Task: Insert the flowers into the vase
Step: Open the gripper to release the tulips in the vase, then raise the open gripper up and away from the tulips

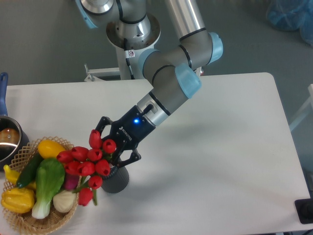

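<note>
- Tulips, the flowers [90, 161], lie in the lower left of the frame as a red cluster, blooms spreading left and downward over the rim of the wicker basket [22, 220]; the stems are mostly hidden, so the bunch's long axis can only be read roughly as slanting from the vase up and left.
- Directly under the bunch, the vase [116, 180] stands upright on the white counter [220, 147], just right of the basket.
- From the upper right the gripper [115, 154] reaches down; its dark fingers [128, 157] sit at the top of the vase, against the blooms. How far they are parted, and whether they clamp the stems, I cannot tell.
- About ten glossy red heads show, with a bit of green stem below the lowest bloom.
- At the left edge, a metal pot [7, 139] is partly cut off.
</note>
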Robot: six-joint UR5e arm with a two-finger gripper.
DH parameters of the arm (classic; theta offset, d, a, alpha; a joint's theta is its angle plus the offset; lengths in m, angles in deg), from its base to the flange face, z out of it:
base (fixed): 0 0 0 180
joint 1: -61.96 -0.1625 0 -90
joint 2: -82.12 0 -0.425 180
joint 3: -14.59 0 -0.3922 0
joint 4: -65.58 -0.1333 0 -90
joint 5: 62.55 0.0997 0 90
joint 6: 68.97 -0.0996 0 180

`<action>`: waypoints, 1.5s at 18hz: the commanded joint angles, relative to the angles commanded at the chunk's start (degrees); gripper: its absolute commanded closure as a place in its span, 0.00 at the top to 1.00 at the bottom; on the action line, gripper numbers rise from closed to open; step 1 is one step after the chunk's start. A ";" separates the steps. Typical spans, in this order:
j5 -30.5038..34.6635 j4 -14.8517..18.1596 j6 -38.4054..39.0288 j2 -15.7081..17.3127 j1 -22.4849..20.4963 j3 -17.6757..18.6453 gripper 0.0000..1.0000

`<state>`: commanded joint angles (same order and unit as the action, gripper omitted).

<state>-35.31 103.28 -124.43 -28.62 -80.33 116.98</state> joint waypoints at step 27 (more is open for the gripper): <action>14.86 0.44 -4.83 2.99 -8.35 1.85 1.00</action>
<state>-20.45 103.72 -129.26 -25.63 -88.68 118.83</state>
